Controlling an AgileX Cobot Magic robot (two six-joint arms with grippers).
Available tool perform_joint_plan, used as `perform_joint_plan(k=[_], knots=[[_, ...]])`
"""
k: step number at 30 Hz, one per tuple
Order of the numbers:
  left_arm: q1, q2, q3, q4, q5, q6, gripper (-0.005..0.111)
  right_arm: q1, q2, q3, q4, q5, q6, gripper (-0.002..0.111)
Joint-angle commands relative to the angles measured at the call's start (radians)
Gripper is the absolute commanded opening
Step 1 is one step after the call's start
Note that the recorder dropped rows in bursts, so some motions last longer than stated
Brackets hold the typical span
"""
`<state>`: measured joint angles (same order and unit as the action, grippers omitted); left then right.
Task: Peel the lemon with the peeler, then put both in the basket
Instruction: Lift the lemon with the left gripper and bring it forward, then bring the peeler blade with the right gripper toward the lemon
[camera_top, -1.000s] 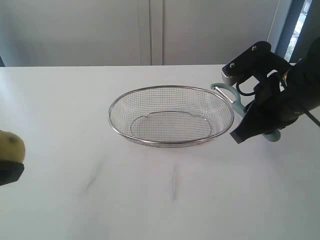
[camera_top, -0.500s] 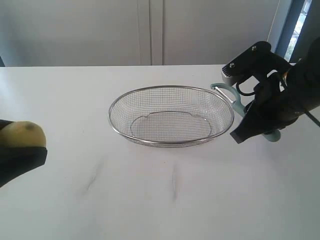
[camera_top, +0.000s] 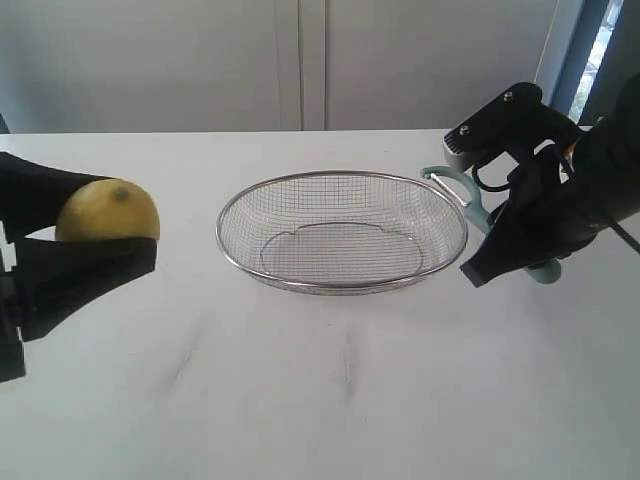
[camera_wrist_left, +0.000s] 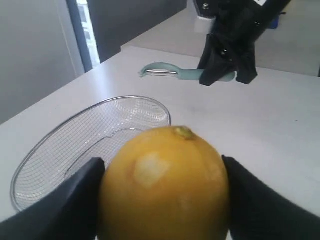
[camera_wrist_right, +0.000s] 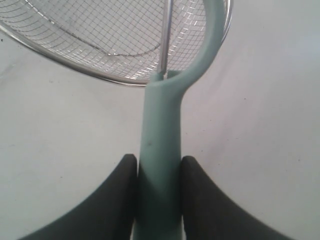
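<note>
My left gripper (camera_top: 140, 242) is shut on the yellow lemon (camera_top: 107, 212), holding it above the table to the left of the basket (camera_top: 342, 180). In the left wrist view the lemon (camera_wrist_left: 165, 185) fills the space between the black fingers (camera_wrist_left: 250, 200), with a pale patch on its skin. At the basket's right end my right gripper (camera_top: 480, 272) is shut on the teal handle of the peeler (camera_top: 470, 200). The right wrist view has the peeler (camera_wrist_right: 160, 170) clamped between both fingers (camera_wrist_right: 197, 195), its looped head reaching over the rim of the basket (camera_wrist_right: 80, 66).
The wire basket holds nothing. White table (camera_top: 330, 380) spreads all round it, with faint smudges in front. A pale wall stands behind, and a window strip (camera_top: 600, 50) is at the far right.
My left gripper has moved in from the left edge, rightward and upward, carrying the lemon toward the basket. The right arm and peeler have not moved.
</note>
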<state>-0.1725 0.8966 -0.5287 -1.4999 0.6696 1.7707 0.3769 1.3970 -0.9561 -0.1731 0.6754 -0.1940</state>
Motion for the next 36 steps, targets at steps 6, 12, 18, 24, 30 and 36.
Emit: perform_joint_plan(k=[6,12,18,24,30,36], knots=[[-0.002,0.012,0.004,-0.067,0.089,0.042,0.0,-0.008,-0.003,0.002,-0.001,-0.012,0.0,0.0],[-0.002,0.014,0.004,-0.099,0.107,0.046,0.0,-0.008,-0.003,0.002,-0.001,-0.012,0.0,0.0],[-0.002,0.061,0.004,-0.245,0.122,0.284,0.0,-0.008,-0.003,0.002,-0.001,-0.012,0.0,0.0],[-0.002,0.091,0.004,-0.238,0.221,0.3,0.0,-0.008,-0.003,0.002,-0.001,-0.012,0.0,0.0],[-0.002,0.093,0.004,-0.242,0.288,0.348,0.0,-0.008,-0.003,0.002,-0.001,-0.017,0.0,0.0],[-0.002,0.093,0.004,-0.245,0.294,0.348,0.0,-0.008,-0.003,0.002,-0.001,-0.09,0.0,0.0]])
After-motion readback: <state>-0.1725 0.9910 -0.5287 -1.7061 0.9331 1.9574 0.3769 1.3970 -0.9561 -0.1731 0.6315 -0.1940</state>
